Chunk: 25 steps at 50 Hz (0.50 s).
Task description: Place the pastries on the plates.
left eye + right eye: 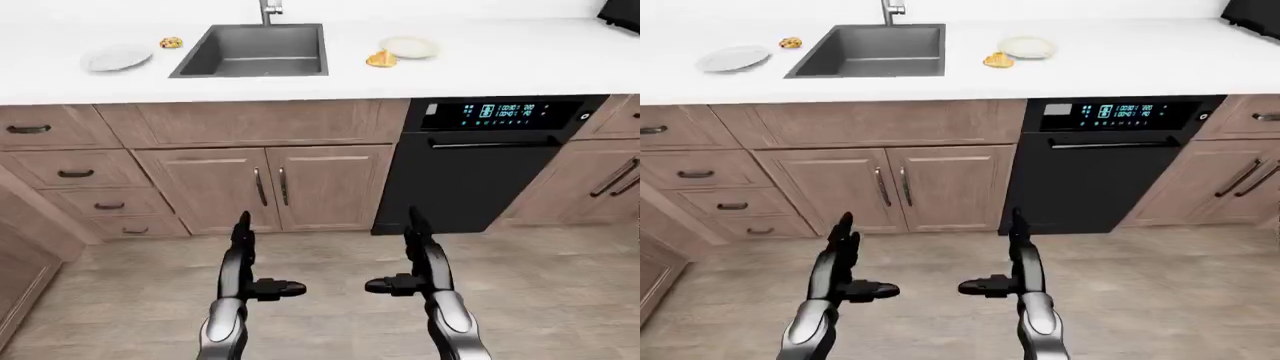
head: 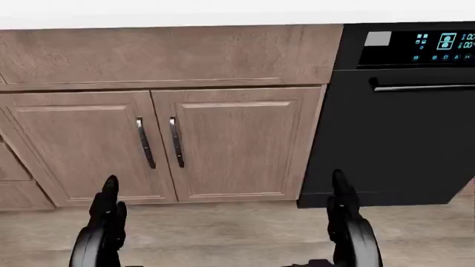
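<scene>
Two pastries lie on the white counter (image 1: 480, 67). A small round one (image 1: 171, 43) sits left of the sink, next to a white plate (image 1: 117, 57). A golden croissant (image 1: 381, 58) sits right of the sink, beside a second white plate (image 1: 408, 47). My left hand (image 1: 250, 262) and right hand (image 1: 410, 259) are both open and empty, held low over the floor, well short of the counter.
A grey sink (image 1: 255, 49) with a faucet (image 1: 269, 10) is set in the counter. Below are wooden cabinet doors (image 1: 265, 187), drawers (image 1: 75, 174) on the left and a black dishwasher (image 1: 480, 165) on the right. Wood floor (image 1: 560, 300) lies under my hands.
</scene>
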Available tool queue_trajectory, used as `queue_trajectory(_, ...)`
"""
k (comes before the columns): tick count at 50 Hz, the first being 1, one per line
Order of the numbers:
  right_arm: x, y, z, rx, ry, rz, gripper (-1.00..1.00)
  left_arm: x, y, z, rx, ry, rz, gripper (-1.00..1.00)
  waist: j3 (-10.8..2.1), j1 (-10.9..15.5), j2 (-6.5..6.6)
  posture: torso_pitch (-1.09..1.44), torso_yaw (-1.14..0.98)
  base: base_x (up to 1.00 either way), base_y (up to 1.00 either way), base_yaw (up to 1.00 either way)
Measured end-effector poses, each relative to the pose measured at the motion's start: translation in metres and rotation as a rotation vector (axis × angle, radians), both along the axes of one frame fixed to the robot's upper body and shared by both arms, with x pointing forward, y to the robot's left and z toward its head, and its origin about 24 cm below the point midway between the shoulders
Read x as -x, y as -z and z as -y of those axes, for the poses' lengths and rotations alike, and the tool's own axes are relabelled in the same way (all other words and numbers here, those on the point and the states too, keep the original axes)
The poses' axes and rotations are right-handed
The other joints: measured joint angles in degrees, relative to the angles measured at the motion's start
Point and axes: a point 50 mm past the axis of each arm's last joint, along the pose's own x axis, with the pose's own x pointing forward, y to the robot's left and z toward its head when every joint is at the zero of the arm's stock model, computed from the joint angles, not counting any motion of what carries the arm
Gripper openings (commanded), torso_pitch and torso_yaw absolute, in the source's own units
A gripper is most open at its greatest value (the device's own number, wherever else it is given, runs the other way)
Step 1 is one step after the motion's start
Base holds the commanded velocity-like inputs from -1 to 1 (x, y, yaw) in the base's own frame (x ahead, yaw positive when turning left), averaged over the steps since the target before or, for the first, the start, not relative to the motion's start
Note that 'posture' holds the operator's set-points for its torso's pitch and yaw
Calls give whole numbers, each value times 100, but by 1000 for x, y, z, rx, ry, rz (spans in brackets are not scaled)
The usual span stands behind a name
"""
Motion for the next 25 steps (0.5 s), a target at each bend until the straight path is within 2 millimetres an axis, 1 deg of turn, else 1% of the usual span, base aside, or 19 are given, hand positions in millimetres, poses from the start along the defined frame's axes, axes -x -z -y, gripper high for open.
queue_trajectory(1,0,-8,2,6,8,19,100,-2,-9,-1,-6,7,16,100,-30,2,-24,0,0,0,0,0)
queue_trajectory(3,-7,-39,8,26,40,122,100,-10,-46,-3,-26,16,124,100,-269,18,-21,0,0,0,0,0)
queue_trajectory(4,-10,-52,10,30,56,163,100,-13,-60,-4,-34,13,170,100,-196,24,-53,0,0,0,0,0)
queue_trajectory(5,-11,-61,12,35,68,184,100,-14,-69,-5,-40,12,192,100,-187,31,-68,0,0,0,0,0)
queue_trajectory(7,-14,-79,13,48,73,221,100,-17,-83,-3,-54,22,206,100,-308,40,-56,0,0,0,0,0)
queue_trajectory(9,-18,-95,10,51,63,250,100,-24,-95,-1,-64,35,209,100,-354,48,-39,0,0,0,0,0)
queue_trajectory(13,-28,-132,7,61,45,303,100,-41,-123,-3,-93,55,225,100,-363,50,-21,0,0,0,0,0)
queue_trajectory(17,-42,-183,7,98,46,381,100,-53,-164,-10,-132,54,282,100,-358,52,-9,0,0,0,1,0)
queue_trajectory(19,-48,-204,6,113,44,425,100,-58,-183,-11,-146,58,319,100,-380,53,-14,0,0,2,11,0)
queue_trajectory(21,-54,-218,6,116,40,446,100,-64,-196,-13,-157,58,337,100,-413,22,16,0,0,3,22,0)
queue_trajectory(25,-61,-239,10,133,56,470,100,-70,-227,-15,-176,60,400,100,-414,-28,69,0,0,5,29,0)
